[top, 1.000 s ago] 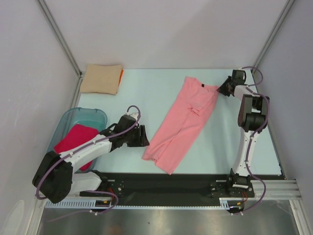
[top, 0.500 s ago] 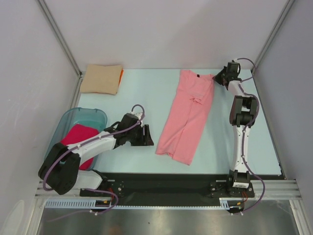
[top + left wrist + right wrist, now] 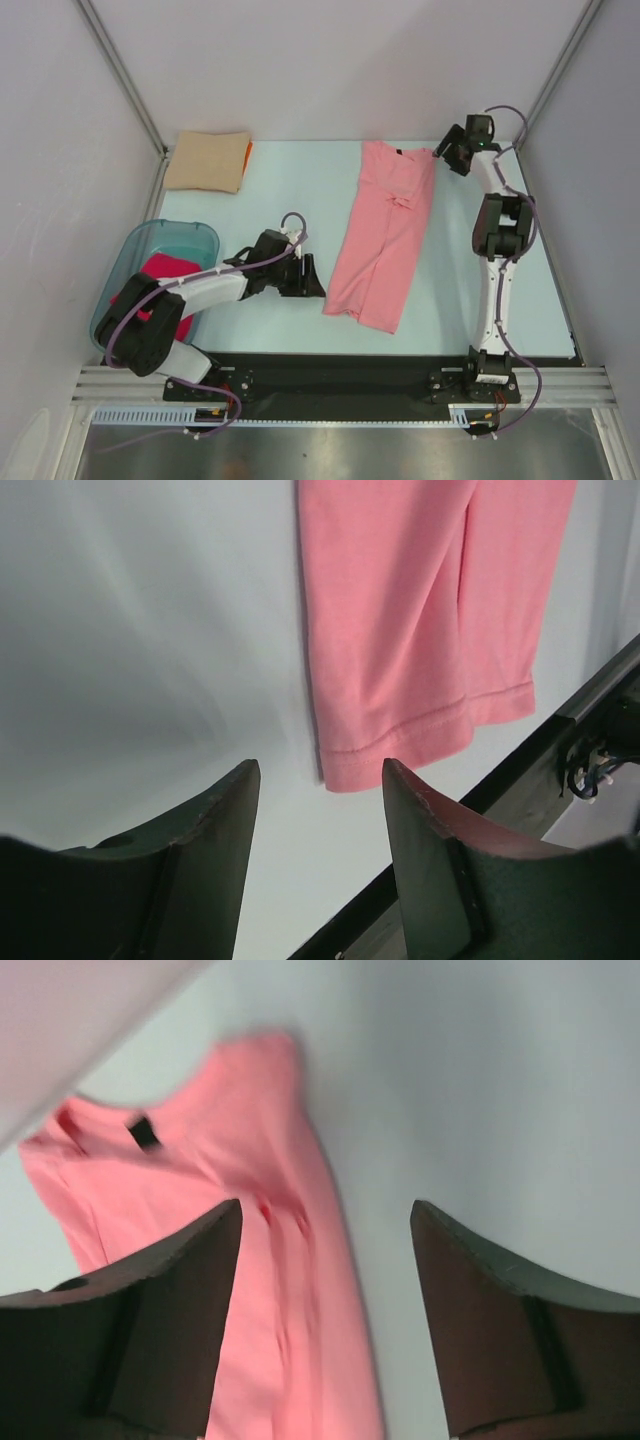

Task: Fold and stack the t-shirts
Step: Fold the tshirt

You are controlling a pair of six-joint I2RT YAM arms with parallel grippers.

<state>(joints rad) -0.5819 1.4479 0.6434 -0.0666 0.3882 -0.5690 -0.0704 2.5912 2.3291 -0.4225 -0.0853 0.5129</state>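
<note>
I found the salmon-pink t-shirt (image 3: 385, 235) lying as a long narrow strip mid-table (image 3: 280, 190), with its dark label (image 3: 399, 152) at the far end. The tan t-shirt (image 3: 205, 160) sat folded in the far left corner on an orange t-shirt (image 3: 248, 152). The crimson-pink t-shirt (image 3: 160, 278) lay in the teal tub (image 3: 195, 229). The left gripper (image 3: 320, 772) stood open and empty, near the hem. The right gripper (image 3: 447, 156) stood open and empty beside the collar end.

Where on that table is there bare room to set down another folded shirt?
Bare table lies between the folded tan shirt and the salmon-pink t-shirt, and again between that shirt and the right arm. Crowded: the near left, with the teal tub and left arm.
</note>
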